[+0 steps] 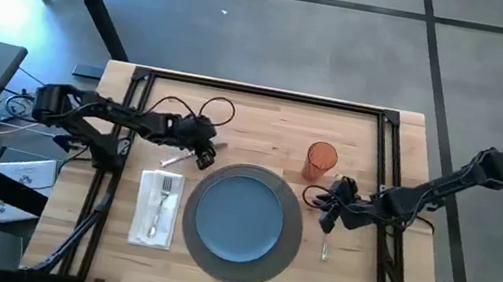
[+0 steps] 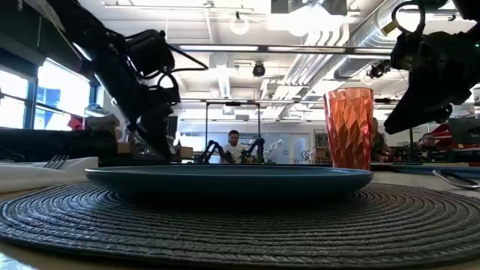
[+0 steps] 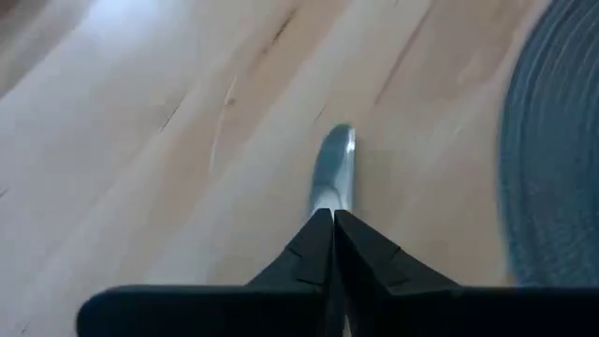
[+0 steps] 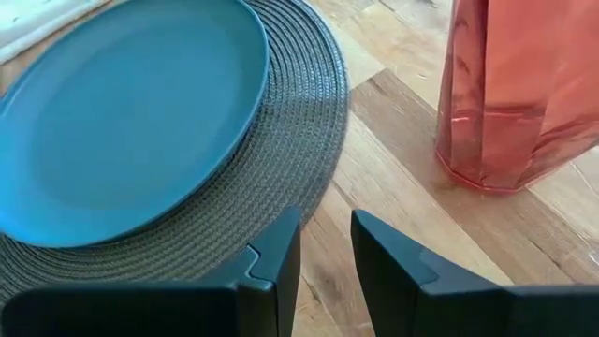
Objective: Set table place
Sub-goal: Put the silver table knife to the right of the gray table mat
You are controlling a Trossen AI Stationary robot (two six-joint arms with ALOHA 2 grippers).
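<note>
No brand, label or readable writing showed on any of the things. The bench [image 1: 266,113] filled the middle of the high view, its light planks edged by a thin black frame. The round grey woven place [image 1: 286,253] lay at the lower centre of the bench, and a smooth blue plate [image 1: 239,215] sat in the middle of it, so that only a ring of weave stayed bare around the rim. To the left of the place lay a white napkin [image 1: 144,217] with a fork [image 1: 160,206] on it. Above the napkin, the left tool [image 1: 201,156] was clamped on a silver utensil [image 3: 335,168], whose shiny end rested on bare wood just beside the edge of the place. An orange tumbler [image 1: 320,160] stood upright above and right of the place. The right tool [image 1: 327,217] hung just beside the right edge of the place, below the tumbler, with its fingers a little apart and nothing between them. A spoon [image 1: 324,250] lay on the wood under it. Free wood remained along the upper part and the lower right of the bench.
</note>
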